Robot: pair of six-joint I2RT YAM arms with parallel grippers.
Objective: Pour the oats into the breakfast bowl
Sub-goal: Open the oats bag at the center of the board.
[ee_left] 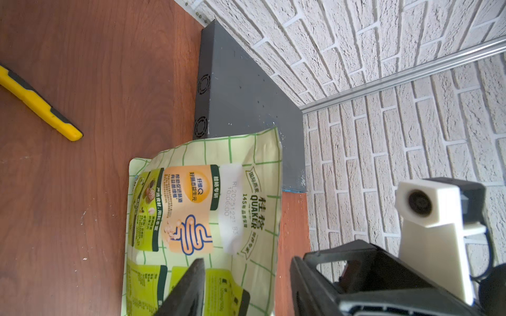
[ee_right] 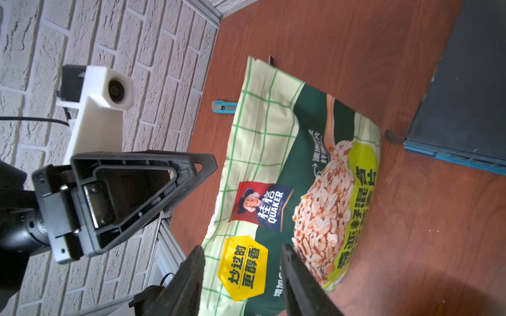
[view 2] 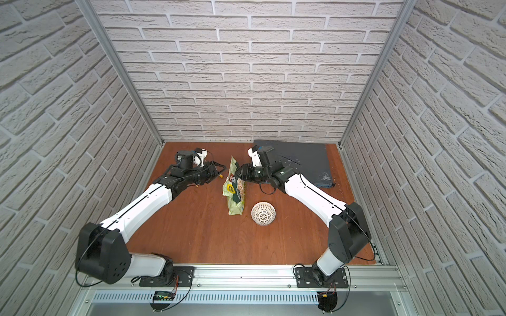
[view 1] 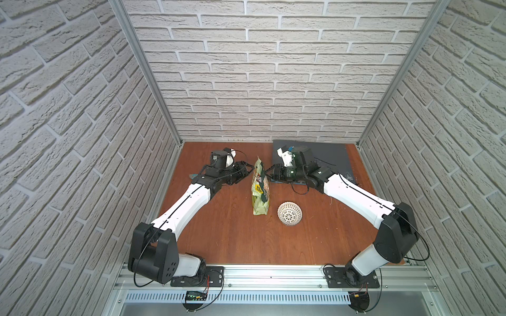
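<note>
The green oat pouch (view 1: 260, 191) (view 2: 235, 191) stands upright mid-table. The oats themselves are hidden inside it. To its right and nearer the front sits the breakfast bowl (view 1: 289, 214) (view 2: 263, 214), a white lattice, and no flakes show in it. My left gripper (view 1: 244, 171) (ee_left: 247, 262) is open at the pouch's upper left, facing the printed back (ee_left: 208, 208). My right gripper (view 1: 267, 173) (ee_right: 242, 247) is open at the upper right, facing the front (ee_right: 287, 164). Neither grips the pouch.
A flat dark grey box (view 1: 323, 157) (ee_left: 246, 95) (ee_right: 465, 95) lies at the back right, behind the right wrist. A yellow utility knife (ee_left: 38, 104) and a teal one (ee_right: 224, 106) lie on the wooden table (view 1: 232, 240) behind the pouch. Brick walls close three sides.
</note>
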